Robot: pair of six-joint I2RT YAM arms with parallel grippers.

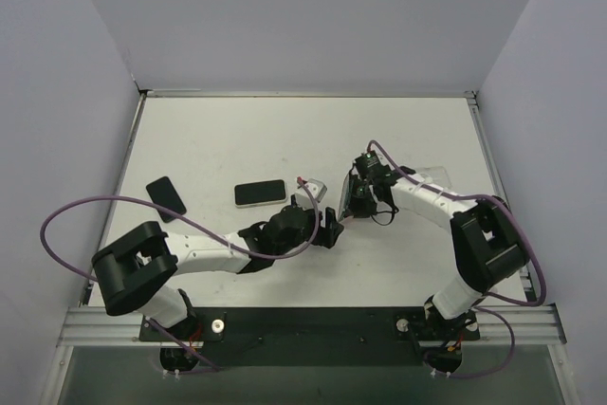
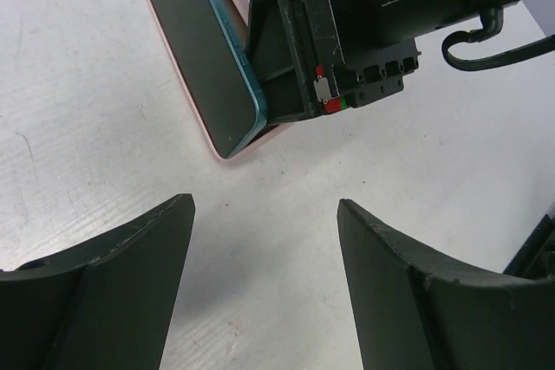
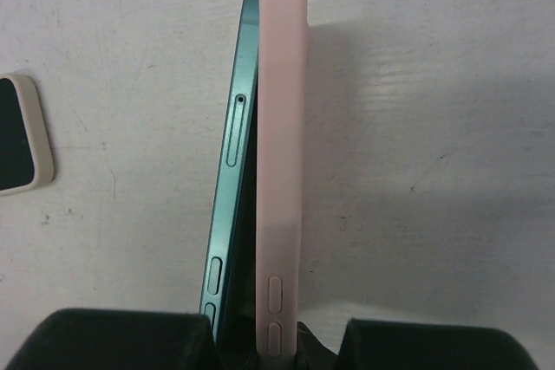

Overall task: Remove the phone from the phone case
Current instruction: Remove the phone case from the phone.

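Note:
A teal phone (image 3: 227, 205) stands on edge in a pink case (image 3: 279, 153). The phone's one long side has come away from the case, leaving a narrow gap. My right gripper (image 3: 277, 335) is shut on the lower end of phone and case together. In the top view the pair (image 1: 314, 188) sits at mid table, held by the right gripper (image 1: 353, 200). My left gripper (image 2: 264, 249) is open and empty, just short of the phone's corner (image 2: 234, 101), with bare table between its fingers. It is also in the top view (image 1: 328, 226).
A phone in a cream case (image 1: 260, 193) lies flat left of the grippers and shows in the right wrist view (image 3: 17, 136). A black phone (image 1: 167, 197) lies further left. A clear case-like item (image 1: 432, 175) lies by the right arm.

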